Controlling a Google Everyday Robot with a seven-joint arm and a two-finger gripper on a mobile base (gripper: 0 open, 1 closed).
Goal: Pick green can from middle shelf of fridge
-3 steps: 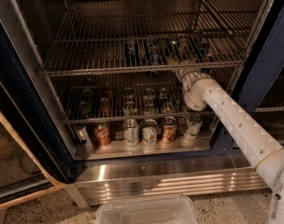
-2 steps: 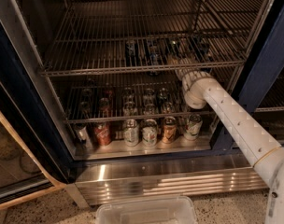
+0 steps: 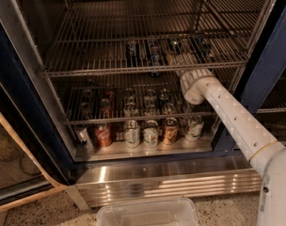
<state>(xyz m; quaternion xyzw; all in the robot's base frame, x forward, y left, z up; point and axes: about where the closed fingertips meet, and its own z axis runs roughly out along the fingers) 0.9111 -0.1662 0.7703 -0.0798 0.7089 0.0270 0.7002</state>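
The fridge (image 3: 20, 102) stands open, with a dark blue frame and wire racks. Several small dark cans stand in a row towards the back of the middle shelf (image 3: 133, 71). The dark can that looks green (image 3: 173, 46) stands just beyond my gripper (image 3: 177, 58). My gripper reaches in over the shelf's right part, right in front of that can. The white arm (image 3: 227, 112) comes in from the lower right and hides part of the rack. I cannot tell whether the gripper touches the can.
More cans (image 3: 147, 133) stand on the lower rack and on the fridge floor, with a red one (image 3: 104, 134) at the left. A shiny steel base panel (image 3: 166, 182) runs below. A clear plastic bin (image 3: 147, 213) sits on the floor in front. The glass door (image 3: 11, 164) hangs open at the left.
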